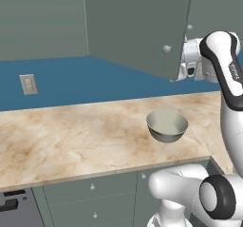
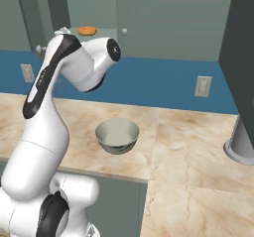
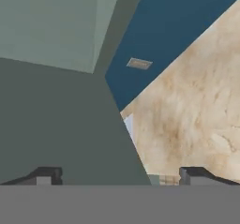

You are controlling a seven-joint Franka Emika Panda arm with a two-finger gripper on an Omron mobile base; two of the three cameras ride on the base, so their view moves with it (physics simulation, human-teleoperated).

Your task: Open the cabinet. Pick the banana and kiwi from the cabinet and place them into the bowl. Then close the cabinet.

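The tall grey-green wall cabinet (image 1: 137,26) hangs above the counter with its left door swung out toward the room, the small round white knob (image 1: 166,49) showing on that door's face in the left base view, while the right door with its own knob (image 2: 124,31) appears shut in the right base view. On the pale shelf inside, just beside the open edge, lies a small brown-orange curved fruit, the banana (image 2: 87,30); the kiwi cannot be made out from here. Below, the round grey metallic bowl (image 1: 167,126) with its pale greenish inside sits on the beige marbled countertop (image 1: 71,136), near the front edge and well apart from the cabinet shelf. The white arm's two-finger gripper (image 3: 119,176) is raised to the level of the cabinet's lower edge, behind the open door, with its jaws spread wide and nothing between them; in the hand view the door's dark face fills the space ahead of the tips. The step in hand seems to be finishing the opening and turning to the fruit. To do it well, the hand should clear the door's lower edge, then reach in level with the shelf, straddling the banana across its narrow width before closing.
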